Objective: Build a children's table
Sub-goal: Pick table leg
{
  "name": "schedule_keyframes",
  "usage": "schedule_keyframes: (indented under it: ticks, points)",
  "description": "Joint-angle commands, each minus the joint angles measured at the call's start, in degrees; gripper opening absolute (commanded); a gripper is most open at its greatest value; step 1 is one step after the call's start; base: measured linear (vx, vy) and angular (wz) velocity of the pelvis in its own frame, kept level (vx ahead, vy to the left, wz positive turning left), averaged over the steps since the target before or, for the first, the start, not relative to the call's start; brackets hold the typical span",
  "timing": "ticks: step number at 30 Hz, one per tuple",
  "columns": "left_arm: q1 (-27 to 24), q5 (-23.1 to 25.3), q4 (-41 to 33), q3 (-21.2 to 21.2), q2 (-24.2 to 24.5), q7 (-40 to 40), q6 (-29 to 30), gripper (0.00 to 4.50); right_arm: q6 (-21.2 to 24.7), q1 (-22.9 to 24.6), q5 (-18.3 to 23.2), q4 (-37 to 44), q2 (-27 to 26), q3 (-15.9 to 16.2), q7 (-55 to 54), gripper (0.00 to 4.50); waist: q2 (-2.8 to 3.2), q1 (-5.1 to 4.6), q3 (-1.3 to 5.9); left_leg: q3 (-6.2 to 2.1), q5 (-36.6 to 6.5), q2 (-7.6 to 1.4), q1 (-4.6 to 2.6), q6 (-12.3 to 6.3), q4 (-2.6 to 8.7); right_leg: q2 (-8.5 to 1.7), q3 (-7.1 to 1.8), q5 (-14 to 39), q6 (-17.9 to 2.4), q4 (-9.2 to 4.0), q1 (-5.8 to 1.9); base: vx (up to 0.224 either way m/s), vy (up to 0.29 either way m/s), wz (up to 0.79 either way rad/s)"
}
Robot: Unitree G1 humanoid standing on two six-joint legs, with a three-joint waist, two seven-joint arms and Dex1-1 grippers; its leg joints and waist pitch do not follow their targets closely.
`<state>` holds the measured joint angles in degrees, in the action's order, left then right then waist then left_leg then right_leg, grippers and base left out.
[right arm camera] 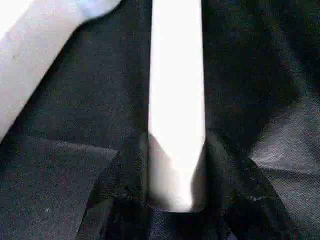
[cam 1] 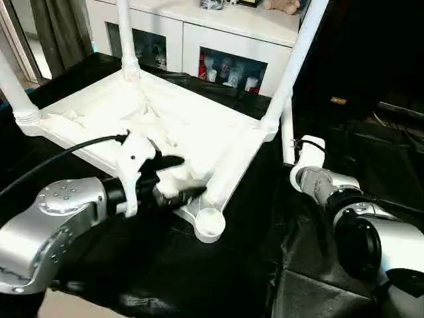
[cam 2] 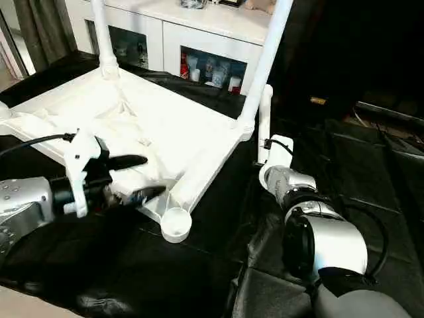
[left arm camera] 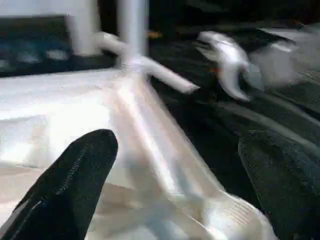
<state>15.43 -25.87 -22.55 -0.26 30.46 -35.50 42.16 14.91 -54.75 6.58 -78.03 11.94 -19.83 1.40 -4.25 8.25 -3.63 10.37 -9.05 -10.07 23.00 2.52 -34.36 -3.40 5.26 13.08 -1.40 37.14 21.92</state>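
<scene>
So the tabletop (cam 1: 165, 119) is laid upside down on the black cloth (cam 1: 199, 278), ribbed side up. Three legs are seen standing in corner sockets: one at the far corner (cam 1: 126, 40), one at the left corner (cam 1: 14, 89), one at the right corner (cam 1: 295, 63). The near corner socket (cam 1: 210, 224) is still empty, so roughly three quarters is done, by the look of it.

The fourth leg (right arm camera: 176, 105) is gripped by the right gripper (right arm camera: 175, 197), just beside the right corner. The left gripper (cam 2: 132, 177) is held wide open over the tabletop's near edge, nothing in it.

The legs' tops are cut off, and how firmly they're seated can't be judged. A white cabinet (cam 1: 218, 40) is seen behind.
</scene>
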Motion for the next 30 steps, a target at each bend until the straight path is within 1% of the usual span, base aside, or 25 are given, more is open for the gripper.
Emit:
schedule_keyframes:
  ticks: [1,5,6,7,9,10,11,12,13,14,15,16,17,18,20,21,22,23,24,25,26,27,28,29,30]
  points:
    - [0.83,1.90,1.58,1.31,-0.70,3.24,-1.26,4.50,-3.19,-0.12,0.89,1.69,1.59,-0.88,0.38,1.23,0.61,-0.24,4.12,-1.23,-11.31,-3.54,-1.78,5.30,4.15,-5.76,-3.81,4.03,-7.37,-3.79,-2.26,0.000,0.000,0.00]
    - [1.09,4.67,4.62,2.89,-2.54,7.37,-4.55,4.50,-6.97,0.44,3.12,3.54,1.58,-2.71,2.16,1.23,0.70,-0.40,4.20,-1.22,-10.11,-3.61,-1.81,4.28,3.97,-5.71,-3.79,2.28,-7.38,-3.71,-2.24,0.000,0.000,0.00]
    - [1.15,4.95,5.13,3.02,-2.80,7.76,-5.05,4.50,-7.85,0.82,3.55,4.26,1.56,-3.03,2.47,1.23,0.86,-0.41,4.28,-1.17,-9.71,-3.57,-1.84,3.86,3.87,-5.62,-3.75,1.27,-7.53,-3.72,-2.20,0.000,0.000,0.00]
    - [1.39,5.93,6.16,2.76,-3.15,8.65,-6.07,4.50,-8.85,1.80,3.84,5.73,1.34,-2.98,4.01,1.23,1.00,-0.45,4.33,-1.19,-9.07,-3.54,-1.85,3.46,3.81,-5.51,-3.72,0.09,-7.88,-3.56,-2.24,0.000,0.000,0.00]
    - [1.80,7.12,7.34,2.37,-3.33,9.64,-6.74,4.50,-9.90,3.03,3.62,7.32,1.08,-2.56,4.54,1.23,0.92,-0.52,4.37,-1.16,-8.65,-3.57,-1.93,2.97,3.75,-5.39,-3.67,-0.93,-8.32,-3.49,-2.19,0.000,0.000,0.00]
    - [2.23,8.70,8.48,2.01,-3.55,10.93,-7.98,4.50,-10.71,4.65,3.16,9.36,0.84,-1.66,5.40,1.23,1.73,-0.50,4.31,-1.20,-8.95,-3.57,-1.93,3.02,3.76,-5.45,-3.72,-0.69,-8.46,-3.56,-2.14,0.000,0.000,0.00]
    - [2.51,9.77,9.23,1.77,-3.70,11.78,-8.89,4.50,-11.24,5.75,2.85,10.74,0.68,-1.03,6.03,1.23,1.49,-0.54,4.27,-1.13,-9.31,-3.62,-2.00,2.96,3.78,-5.38,-3.75,-0.60,-8.24,-3.82,-2.06,0.000,0.000,0.00]
    - [2.76,10.22,10.06,1.98,-4.15,12.69,-9.19,4.50,-11.43,7.90,2.78,13.99,0.31,-0.56,6.10,1.23,1.57,-0.55,4.41,-1.22,-9.47,-3.69,-2.11,3.08,3.74,-5.45,-3.76,-0.82,-8.25,-3.65,-2.19,0.000,0.000,0.00]
    - [2.88,10.37,10.54,2.13,-4.43,13.05,-9.37,4.50,-11.56,8.80,2.81,15.31,0.14,-0.40,6.10,1.23,1.50,-0.55,4.39,-1.24,-9.45,-3.72,-2.18,3.17,3.79,-5.41,-3.77,-0.81,-8.09,-3.72,-2.19,0.000,0.000,0.00]
    - [2.84,10.74,11.00,2.41,-4.83,13.79,-9.86,4.50,-11.18,10.67,2.87,18.47,-0.21,-0.07,6.04,1.23,1.42,-0.54,4.41,-1.32,-9.40,-3.70,-2.16,3.22,3.86,-5.36,-3.71,-0.83,-8.17,-3.71,-2.30,0.000,0.000,0.00]
    - [2.50,11.80,11.97,3.11,-5.74,15.77,-11.42,4.50,-9.71,15.63,2.88,27.12,-1.15,0.89,5.77,1.23,1.73,-0.51,4.24,-1.32,-10.04,-3.74,-2.23,3.41,3.97,-5.33,-3.78,-0.54,-7.92,-4.05,-2.16,0.000,0.000,0.00]
    - [2.14,12.27,12.42,3.59,-6.34,16.89,-12.44,4.50,-8.81,18.71,2.41,32.46,-1.62,1.61,4.93,1.23,1.60,-0.45,4.31,-1.54,-9.63,-3.91,-2.31,3.46,4.06,-5.30,-3.83,-1.63,-7.06,-4.05,-2.28,0.000,0.000,0.00]
    - [1.39,13.11,12.83,4.31,-7.23,18.78,-14.13,4.50,-7.41,22.84,2.23,39.50,-2.37,2.29,4.17,1.23,1.52,-0.60,4.40,-1.61,-9.03,-3.86,-2.15,3.41,4.04,-5.29,-3.85,-2.67,-6.98,-3.85,-2.48,0.000,0.000,0.00]
    - [1.09,13.50,13.16,4.65,-7.69,19.76,-14.82,4.50,-6.95,24.68,2.04,42.55,-2.70,2.62,3.78,1.23,1.51,-0.73,4.38,-1.68,-9.12,-3.85,-2.13,3.29,4.20,-5.22,-3.80,-2.77,-6.46,-4.00,-2.53,0.000,0.000,0.00]
    - [0.97,13.76,13.42,4.83,-7.96,20.32,-15.24,4.50,-6.75,25.64,1.93,44.13,-2.88,2.78,3.61,1.23,1.34,-0.99,4.23,-1.54,-12.09,-3.66,-2.20,3.49,4.34,-5.41,-3.83,2.00,-6.50,-4.45,-2.39,0.000,0.000,0.00]
    - [0.20,13.75,13.72,5.24,-8.76,21.29,-15.18,4.50,-5.70,29.05,1.68,49.16,-3.55,3.15,3.05,1.23,1.72,-1.30,4.02,-1.56,-14.43,-3.53,-2.25,3.88,4.42,-5.56,-3.88,6.81,-6.47,-4.91,-2.19,0.000,0.000,0.00]
    - [-0.52,14.38,14.56,5.11,-9.74,22.44,-15.78,4.50,-5.01,33.08,0.84,54.96,-4.60,3.74,1.96,1.23,1.84,-1.53,3.64,-1.64,-15.17,-3.71,-2.16,4.03,4.60,-5.45,-4.13,8.64,-5.24,-5.61,-1.98,0.000,0.000,0.00]
    - [-0.78,15.13,15.69,4.68,-10.75,23.56,-16.61,4.50,-5.22,36.74,-0.29,59.62,-5.34,5.17,1.81,1.23,2.20,-1.58,3.54,-1.80,-15.90,-3.78,-2.24,4.02,4.69,-5.47,-4.16,9.28,-4.86,-5.71,-1.81,0.000,0.000,0.00]
    - [-0.80,15.78,16.67,4.35,-11.47,24.32,-17.40,4.50,-5.27,39.20,-1.04,62.83,-5.80,6.28,1.76,1.23,1.86,-1.86,3.53,-1.80,-17.41,-3.72,-2.31,3.80,4.80,-5.43,-4.15,11.44,-4.01,-6.11,-1.79,0.000,0.000,0.00]
    - [-0.48,15.97,17.66,3.92,-12.01,24.34,-18.08,4.50,-5.74,40.66,-1.29,64.43,-6.25,7.05,1.97,1.23,2.16,-1.99,3.66,-2.04,-18.30,-3.54,-2.19,3.70,4.88,-5.63,-4.06,13.76,-4.13,-6.09,-1.97,0.000,0.000,0.00]
    - [-0.12,16.09,18.34,3.44,-12.25,24.17,-18.39,4.50,-5.39,41.42,-1.02,65.18,-6.67,7.38,2.06,1.23,2.34,-2.13,3.59,-2.04,-18.91,-3.55,-2.20,3.71,4.91,-5.61,-4.07,14.98,-4.00,-6.33,-1.85,0.000,0.000,0.00]
    - [0.64,16.48,19.50,2.64,-12.94,24.03,-19.31,4.50,-2.82,43.58,-0.65,68.68,-7.45,8.10,1.38,1.23,2.13,-2.42,3.46,-2.21,-19.63,-3.58,-2.12,3.64,4.99,-5.61,-4.05,16.52,-3.80,-6.55,-1.85,0.000,0.000,0.00]
    - [0.67,16.48,19.54,2.62,-12.97,24.02,-19.33,4.50,-2.73,43.64,-0.68,68.78,-7.45,8.13,1.35,1.23,2.42,-2.54,3.36,-2.26,-20.70,-3.66,-2.24,3.77,5.05,-5.54,-4.07,17.24,-3.79,-6.74,-1.58,0.000,0.000,0.00]
    - [1.21,16.72,20.30,2.30,-13.54,24.10,-20.02,4.50,-1.20,44.65,-0.87,70.72,-7.55,8.69,0.84,1.23,2.37,-2.65,3.31,-2.33,-21.46,-3.69,-2.35,3.86,5.08,-5.54,-4.07,17.72,-3.88,-6.72,-1.47,0.000,0.000,0.00]
    - [1.35,16.74,20.51,2.21,-13.84,24.11,-20.23,4.50,-0.79,44.77,-0.55,71.23,-7.75,8.56,0.58,1.23,2.42,-2.79,3.33,-2.35,-22.13,-3.64,-2.47,4.00,5.02,-5.57,-4.10,18.17,-3.87,-6.79,-1.43,0.000,0.000,0.00]
